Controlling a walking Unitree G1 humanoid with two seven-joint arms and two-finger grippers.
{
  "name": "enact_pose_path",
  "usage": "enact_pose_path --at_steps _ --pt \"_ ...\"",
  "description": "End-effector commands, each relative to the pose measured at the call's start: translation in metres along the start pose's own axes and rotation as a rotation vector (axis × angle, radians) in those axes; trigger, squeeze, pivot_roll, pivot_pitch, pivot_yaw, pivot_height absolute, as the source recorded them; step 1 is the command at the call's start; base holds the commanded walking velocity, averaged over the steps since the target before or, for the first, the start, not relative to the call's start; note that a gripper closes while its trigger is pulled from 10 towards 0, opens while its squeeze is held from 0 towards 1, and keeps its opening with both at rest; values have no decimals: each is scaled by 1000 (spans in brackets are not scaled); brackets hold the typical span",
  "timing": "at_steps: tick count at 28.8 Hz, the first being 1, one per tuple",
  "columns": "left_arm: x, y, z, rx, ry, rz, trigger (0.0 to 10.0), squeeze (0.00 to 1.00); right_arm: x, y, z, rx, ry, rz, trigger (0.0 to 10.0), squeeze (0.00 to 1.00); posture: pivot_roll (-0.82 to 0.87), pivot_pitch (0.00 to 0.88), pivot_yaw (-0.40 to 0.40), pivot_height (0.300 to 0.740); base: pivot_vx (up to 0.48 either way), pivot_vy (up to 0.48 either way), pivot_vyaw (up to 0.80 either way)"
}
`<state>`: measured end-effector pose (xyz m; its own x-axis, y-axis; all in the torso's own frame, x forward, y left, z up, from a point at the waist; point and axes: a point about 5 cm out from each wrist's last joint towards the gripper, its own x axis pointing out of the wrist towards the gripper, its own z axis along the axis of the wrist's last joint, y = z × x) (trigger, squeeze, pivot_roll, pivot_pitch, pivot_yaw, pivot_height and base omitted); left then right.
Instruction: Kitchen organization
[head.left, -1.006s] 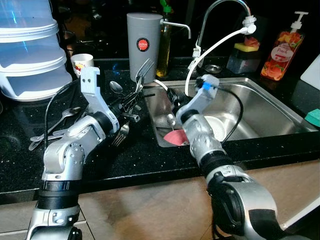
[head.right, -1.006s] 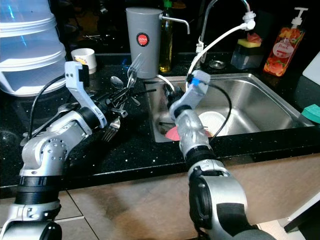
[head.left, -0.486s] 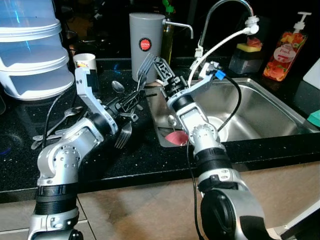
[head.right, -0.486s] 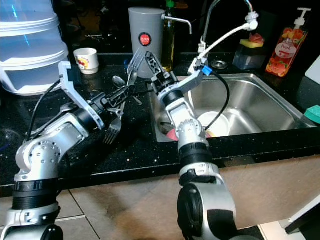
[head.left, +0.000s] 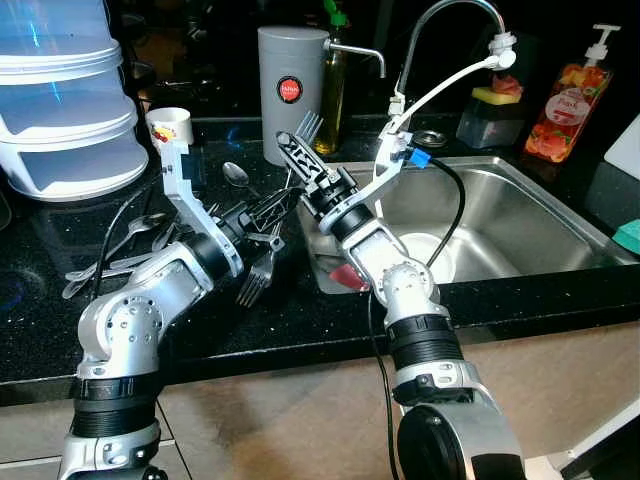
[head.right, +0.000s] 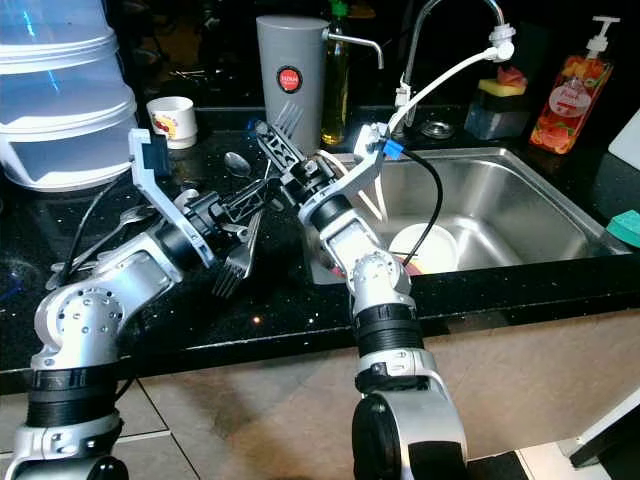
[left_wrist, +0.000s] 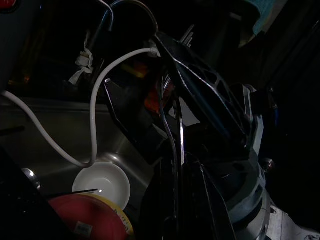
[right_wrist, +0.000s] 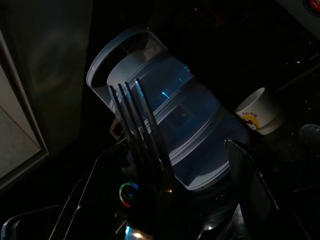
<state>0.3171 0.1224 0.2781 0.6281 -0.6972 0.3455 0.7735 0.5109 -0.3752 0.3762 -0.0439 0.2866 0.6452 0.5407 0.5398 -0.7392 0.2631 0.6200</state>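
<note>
Two forks are in play over the black countertop (head.left: 300, 330), just left of the sink's (head.left: 520, 215) left rim. One fork (head.left: 309, 125) stands tines-up between the right gripper's (head.left: 296, 160) two fingers, in front of the grey canister (head.left: 291, 80); the right wrist view shows its tines rising from between the fingers, but that gripper is still open around it. The second fork (head.left: 256, 282) hangs tines-down from the left gripper (head.left: 272, 208), which is closed on its handle end.

Change over the last second: the right arm has swung out of the sink basin and across to the left gripper, and the upright fork now sits between its open fingers, still held by the left gripper. Reads as a fork handover, left to right, not yet complete.

Still to sort: loose spoons (head.left: 110, 262) at the counter's left side, a white bowl (head.left: 432, 250) and a red lid (head.left: 347, 277) in the sink. Likely destination for the fork can't be told. Stacked clear containers (head.left: 60, 110) and a small cup (head.left: 166, 124) sit at the back left.
</note>
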Motion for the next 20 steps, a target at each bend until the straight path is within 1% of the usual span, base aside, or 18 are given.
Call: enact_pose_path --at_steps 1,2,3,4,6,7,17,19,20 --pt "2 -4 -4 -9 12 -16 0 0 -2 2 -3 -4 25 4 10000 0 77 37 6 740 0 0 0" --pt "2 -4 -4 -9 12 -16 0 0 -2 2 -3 -4 25 4 10000 0 77 37 6 740 0 0 0" --pt "2 -3 -3 -8 11 -13 0 0 -2 2 -2 1 23 4 8784 0 77 37 6 740 0 0 0" --pt "2 -3 -3 -8 10 -10 0 0 -2 2 -2 6 17 1 2902 0 77 37 6 740 0 0 0" --pt "2 -3 -3 -8 10 -10 0 0 -2 2 -2 6 17 1 2902 0 77 37 6 740 0 0 0" --pt "2 -2 -2 -8 9 -6 0 0 -2 1 -1 11 11 -2 0 0 78 38 5 740 0 0 0" --pt "0 2 -2 2 18 17 0 0 -3 -2 5 14 -20 -33 0 0 76 43 5 740 0 0 0" --pt "-1 3 -2 10 23 29 0 0 -3 -4 6 7 -28 -49 0 0 76 46 2 740 0 0 0" --pt "-1 7 -2 32 26 60 0 0 -3 -8 7 -14 -45 -85 0 0 77 48 1 740 0 0 0"
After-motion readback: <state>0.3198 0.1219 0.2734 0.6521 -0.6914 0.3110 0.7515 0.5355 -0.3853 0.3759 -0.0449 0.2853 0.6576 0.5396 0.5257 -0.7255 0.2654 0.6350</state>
